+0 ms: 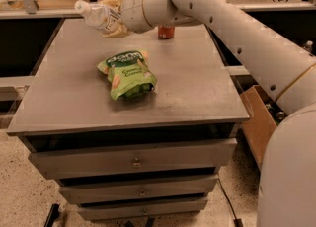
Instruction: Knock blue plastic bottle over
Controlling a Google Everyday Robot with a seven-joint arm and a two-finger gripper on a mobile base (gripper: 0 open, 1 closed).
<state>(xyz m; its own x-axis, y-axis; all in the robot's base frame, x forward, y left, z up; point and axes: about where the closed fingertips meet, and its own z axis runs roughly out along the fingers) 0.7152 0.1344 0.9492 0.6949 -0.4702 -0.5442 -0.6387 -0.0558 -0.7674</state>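
Note:
The blue plastic bottle [100, 17], clear with a white cap and a white label, is tipped far over at the back left of the grey cabinet top [197, 88], its cap pointing up and to the left. My gripper [117, 19] is directly against the bottle's lower end on its right side and partly overlaps it. The bottle's base is hidden behind the gripper, but the bottle is held above the surface. My white arm reaches in from the right across the back of the cabinet.
A green snack bag [128, 73] lies flat mid-table. A red cola can [166, 32] stands at the back, partly hidden by my arm. The cabinet has drawers [136, 162] below. A cardboard box [256, 122] sits on the floor to the right.

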